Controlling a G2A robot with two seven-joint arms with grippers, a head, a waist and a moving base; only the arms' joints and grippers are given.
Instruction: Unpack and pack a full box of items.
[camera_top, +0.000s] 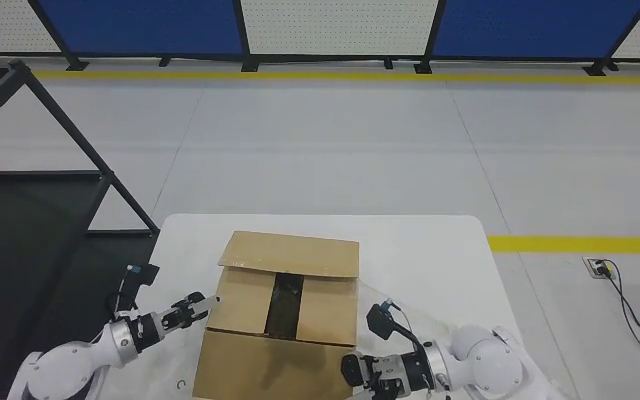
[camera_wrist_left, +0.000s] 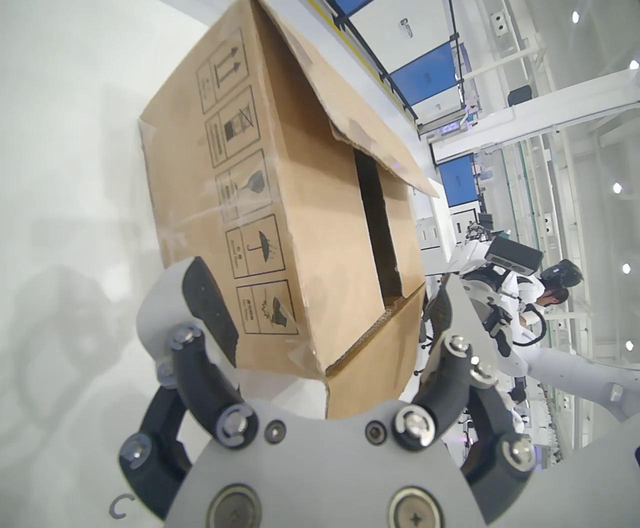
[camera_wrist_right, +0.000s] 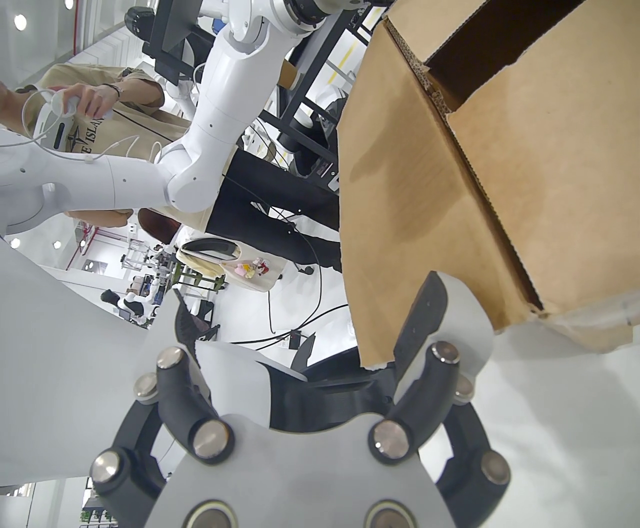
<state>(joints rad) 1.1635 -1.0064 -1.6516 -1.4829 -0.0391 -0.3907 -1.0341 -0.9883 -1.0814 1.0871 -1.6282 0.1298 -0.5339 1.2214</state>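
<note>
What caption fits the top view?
Left gripper and right gripper, both open, flank a cardboard box with parted flaps on a white table.

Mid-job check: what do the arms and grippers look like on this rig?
The left arm and right arm are glossy white with rounded joints. The left gripper and right gripper match: grey metal plate with screws, black linkages, white fingers faced with black pads. A black camera block with a cable tops the right wrist.
</note>
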